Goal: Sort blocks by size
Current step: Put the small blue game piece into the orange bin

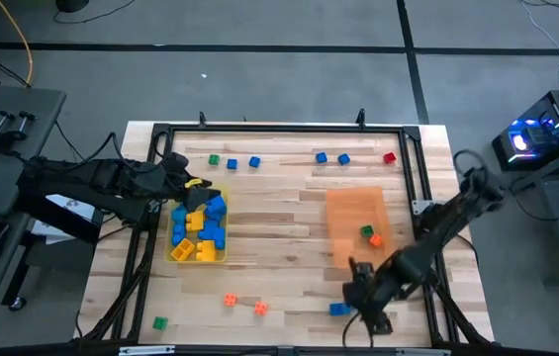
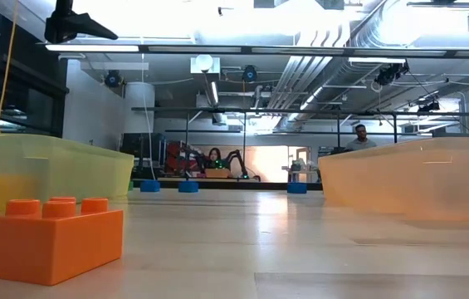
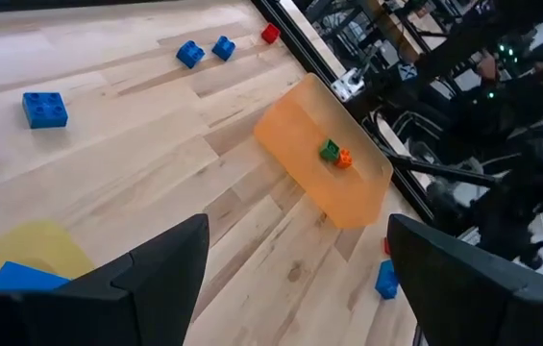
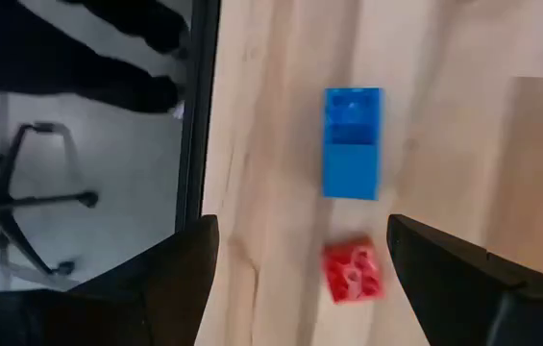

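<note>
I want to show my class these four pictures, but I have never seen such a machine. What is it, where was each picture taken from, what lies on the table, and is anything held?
Two dark robot arms work at a wooden table. One picture looks down from above, one looks level across the tabletop, and two come from cameras on the arms' wrists. The yellow tray holds larger blue and yellow bricks; the orange tray holds two tiny cubes. More blocks lie loose. The left pincer hangs open over the yellow tray. The right pincer is open above a blue brick and a red cube. Nothing is held.

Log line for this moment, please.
left hand open above yellow tray | right hand open over blue block, red block
</note>
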